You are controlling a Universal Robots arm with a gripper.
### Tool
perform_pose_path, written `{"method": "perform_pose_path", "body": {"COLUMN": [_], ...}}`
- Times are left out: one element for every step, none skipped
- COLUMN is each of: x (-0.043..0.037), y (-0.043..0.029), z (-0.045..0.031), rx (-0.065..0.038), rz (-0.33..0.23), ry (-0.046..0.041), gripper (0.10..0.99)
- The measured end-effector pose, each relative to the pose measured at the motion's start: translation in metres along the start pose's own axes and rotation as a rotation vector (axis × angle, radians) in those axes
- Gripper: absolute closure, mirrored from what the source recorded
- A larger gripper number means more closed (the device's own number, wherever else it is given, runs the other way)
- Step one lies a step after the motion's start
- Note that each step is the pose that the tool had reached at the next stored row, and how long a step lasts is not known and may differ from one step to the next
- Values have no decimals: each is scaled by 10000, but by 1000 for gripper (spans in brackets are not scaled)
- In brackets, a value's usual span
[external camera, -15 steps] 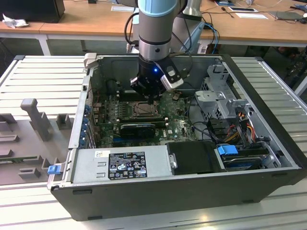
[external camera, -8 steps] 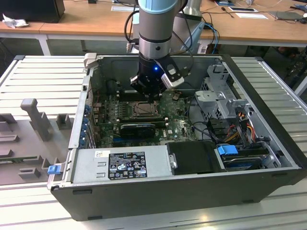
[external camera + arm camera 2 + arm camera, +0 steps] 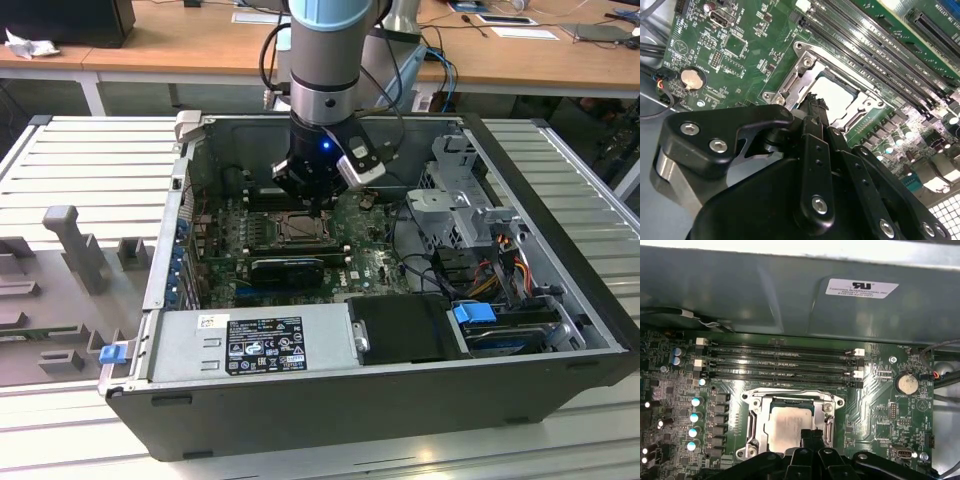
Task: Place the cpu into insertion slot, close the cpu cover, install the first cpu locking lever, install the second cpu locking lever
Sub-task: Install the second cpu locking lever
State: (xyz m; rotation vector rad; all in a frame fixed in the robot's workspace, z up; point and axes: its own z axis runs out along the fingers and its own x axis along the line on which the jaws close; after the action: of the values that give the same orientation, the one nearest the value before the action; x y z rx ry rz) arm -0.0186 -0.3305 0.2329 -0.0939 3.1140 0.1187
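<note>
Gripper (image 3: 811,434): black fingers (image 3: 815,107) pressed together, holding nothing, tips just above the cpu. Cpu (image 3: 787,421): seated flat in the insertion slot (image 3: 754,405), cpu cover (image 3: 797,80) down around it. Beyond: memory slots (image 3: 780,362), case wall (image 3: 740,295).

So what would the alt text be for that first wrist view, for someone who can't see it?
A pale silver cpu sits in the insertion slot on a green circuit board, with the black gripper just above its edge. Long black memory slots run beyond the socket.
</note>
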Motion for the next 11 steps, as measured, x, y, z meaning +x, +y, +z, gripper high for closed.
{"method": "perform_pose_path", "body": {"x": [-1,0,0,0,0,1,1,1,1,1,1], "y": [-11,-27,-34,-40,-46,-51,-57,-62,-67,-72,-76], "z": [-1,-1,-2,-2,-2,-3,-3,-3,-4,-4,-4], "rx": [0,-1,-1,-1,-1,0,0,-1,-1,-1,-1], "rz": [0,1,1,0,0,1,0,0,1,1,1], "ry": [0,-1,0,0,-1,0,-1,0,-1,0,0], "gripper": [980,980,980,980,980,980,980,980,980,980,980]}}
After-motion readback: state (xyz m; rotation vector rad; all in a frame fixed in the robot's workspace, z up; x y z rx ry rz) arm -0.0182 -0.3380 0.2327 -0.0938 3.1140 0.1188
